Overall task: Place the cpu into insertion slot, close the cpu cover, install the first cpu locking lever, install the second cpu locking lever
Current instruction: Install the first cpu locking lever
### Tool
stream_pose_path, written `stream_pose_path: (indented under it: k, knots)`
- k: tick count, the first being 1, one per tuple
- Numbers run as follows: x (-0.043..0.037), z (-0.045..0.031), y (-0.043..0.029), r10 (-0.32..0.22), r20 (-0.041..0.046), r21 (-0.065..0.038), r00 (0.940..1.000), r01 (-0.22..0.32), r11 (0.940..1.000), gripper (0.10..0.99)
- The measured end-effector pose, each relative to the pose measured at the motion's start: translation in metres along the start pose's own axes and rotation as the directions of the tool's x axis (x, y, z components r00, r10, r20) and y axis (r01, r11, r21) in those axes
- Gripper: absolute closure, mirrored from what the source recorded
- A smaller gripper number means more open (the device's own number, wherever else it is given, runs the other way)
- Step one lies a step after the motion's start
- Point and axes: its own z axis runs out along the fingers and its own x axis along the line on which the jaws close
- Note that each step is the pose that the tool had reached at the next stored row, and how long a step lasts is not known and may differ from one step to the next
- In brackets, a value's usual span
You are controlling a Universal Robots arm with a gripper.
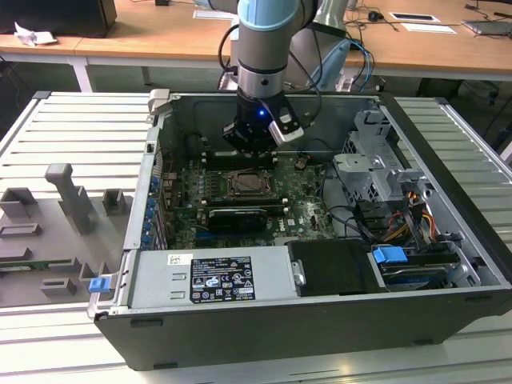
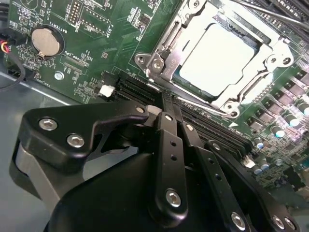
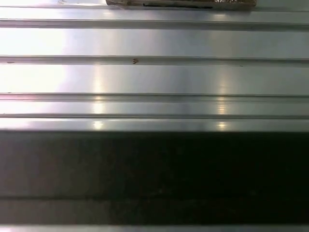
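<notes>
We see an open computer case (image 1: 448,240) lying on a ribbed metal table (image 1: 72,136), with grey fixture blocks (image 1: 68,196) toward the table's edge at the exterior view's left. Inside the case, a silver power supply (image 1: 212,276) lines the near wall, and a drive cage (image 1: 376,172) with a tangle of cables (image 1: 400,212) crowds the side at the exterior view's right. On the green motherboard (image 2: 96,53) a coin battery (image 2: 47,40) sits well apart from the insertion slot (image 2: 164,58), and long black memory slots (image 2: 140,92) run between that slot and the claw (image 2: 166,108). The cpu (image 2: 217,55) lies flat in the insertion slot, and the cpu cover (image 2: 270,46) is down around it. The claw hangs over the board near the case's far wall; its fingers (image 2: 169,140) look drawn together, holding nothing.
</notes>
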Motion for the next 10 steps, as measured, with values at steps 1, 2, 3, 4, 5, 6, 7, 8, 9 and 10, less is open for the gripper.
stream_pose_path:
  k: [1,2,3,4,5,6,7,8,9,10]
  knots:
    - [-0.0002,0.0014,-0.0001,0.000,0.0000,0.002,1.0000,0.000,1.0000,0.980]
    - [-0.0004,0.0021,-0.0002,0.000,-0.0001,0.004,1.0000,0.000,1.0000,0.980]
    - [-0.0005,0.0025,-0.0002,0.000,-0.0002,0.005,1.0000,0.000,1.0000,0.980]
    - [-0.0005,0.0026,-0.0002,0.000,-0.0004,0.007,1.0000,0.000,1.0000,0.980]
    - [-0.0006,0.0029,-0.0003,0.000,-0.0002,0.008,1.0000,0.000,1.0000,0.980]
    - [-0.0006,0.0031,-0.0003,0.000,-0.0002,0.010,1.0000,0.000,1.0000,0.980]
    - [-0.0006,0.0034,-0.0003,0.000,-0.0002,0.012,1.0000,0.000,0.9999,0.980]
    - [-0.0006,0.0039,-0.0004,0.000,-0.0001,0.013,1.0000,0.000,0.9999,0.980]
    - [-0.0006,0.0048,-0.0003,0.000,0.0003,0.012,1.0000,0.000,0.9999,0.980]
    - [-0.0005,0.0055,-0.0005,0.000,-0.0001,0.013,1.0000,0.000,0.9999,0.980]
